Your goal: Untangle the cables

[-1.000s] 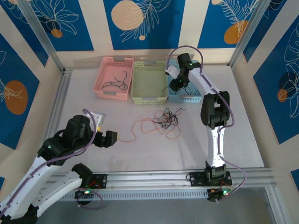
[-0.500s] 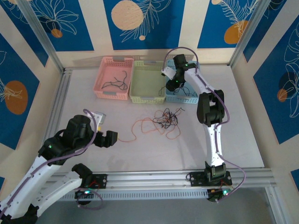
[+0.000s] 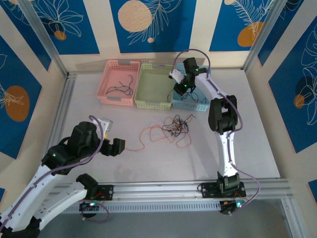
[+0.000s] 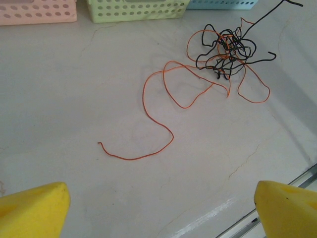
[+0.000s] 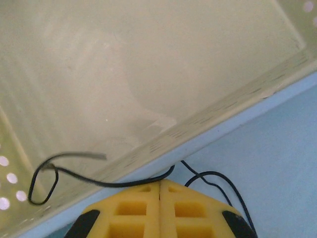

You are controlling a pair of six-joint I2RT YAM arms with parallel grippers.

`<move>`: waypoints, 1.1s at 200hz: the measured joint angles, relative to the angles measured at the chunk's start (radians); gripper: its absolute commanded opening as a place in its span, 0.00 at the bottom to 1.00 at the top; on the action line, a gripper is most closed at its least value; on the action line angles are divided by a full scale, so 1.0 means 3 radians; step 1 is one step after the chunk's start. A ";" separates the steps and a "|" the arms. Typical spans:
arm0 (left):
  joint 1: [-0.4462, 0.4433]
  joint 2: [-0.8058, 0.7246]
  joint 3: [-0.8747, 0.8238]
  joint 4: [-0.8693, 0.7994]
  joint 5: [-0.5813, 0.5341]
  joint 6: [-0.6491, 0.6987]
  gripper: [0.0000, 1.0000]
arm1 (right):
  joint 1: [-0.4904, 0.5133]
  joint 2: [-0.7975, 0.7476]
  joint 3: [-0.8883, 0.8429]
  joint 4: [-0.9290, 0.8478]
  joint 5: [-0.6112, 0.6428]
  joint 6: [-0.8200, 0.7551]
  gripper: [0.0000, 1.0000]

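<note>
The right gripper (image 5: 159, 184) is clenched, its yellow pads pressed flat together with no gap. A black cable (image 5: 124, 185) passes just past its tips. From there one part runs toward 9 o'clock, over the wall into the green basket (image 5: 124, 74), and ends in a small loop at 8 o'clock. The other part bends toward 4 o'clock over the blue basket (image 5: 277, 163). I cannot tell whether the pads nip this cable or only touch it. From above, this gripper hangs over the wall where the green and blue baskets meet, at 12 o'clock on the table (image 4: 74, 89).

The left gripper (image 4: 158, 213) is released, its fingers (image 4: 32, 210) spread wide with nothing but bare table between them. It hovers high at 8 o'clock on the table, pointed toward the middle.

An orange cable (image 4: 133, 158) lies ahead of it. Its free end is near the gripper but clear of it. The rest snakes away toward 1 o'clock into the tangle (image 4: 225, 49). The tangle is a knot of black and orange loops lying near the table's centre, well apart from both grippers. One black end sticks out of it toward the blue basket.

The three baskets stand side by side along the far edge, from 11 to 12 o'clock. The pink basket (image 3: 117, 101) is at 11, and a curled cable (image 3: 124, 87), black, lies loose on its floor
</note>
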 measured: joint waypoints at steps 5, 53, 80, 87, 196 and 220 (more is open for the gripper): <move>0.0000 0.0000 0.0000 0.0000 0.0000 -0.0001 0.95 | -0.0004 -0.0027 -0.0037 0.0047 -0.0005 0.0058 0.00; 0.0000 -0.0003 0.0000 0.0001 0.0000 0.0000 0.95 | -0.0139 -0.0464 -0.0378 0.0504 -0.0107 0.0720 0.00; 0.0000 -0.0003 -0.0004 0.0008 0.0000 0.0000 0.95 | -0.0355 -0.0694 -0.0422 0.0676 -0.0248 0.1134 0.00; 0.0000 -0.0003 -0.0006 0.0011 0.0000 0.0000 0.95 | -0.0409 -0.0729 -0.0420 0.0692 -0.0309 0.1185 0.03; 0.0013 0.1124 0.0291 0.0776 0.0107 0.0125 0.98 | 0.0449 -0.0067 0.0760 -0.0692 0.0141 0.1747 0.50; 0.0060 0.2112 0.0837 0.1199 0.0216 0.0342 0.98 | 0.0196 -0.0520 0.0085 -0.0500 0.0074 0.2294 0.50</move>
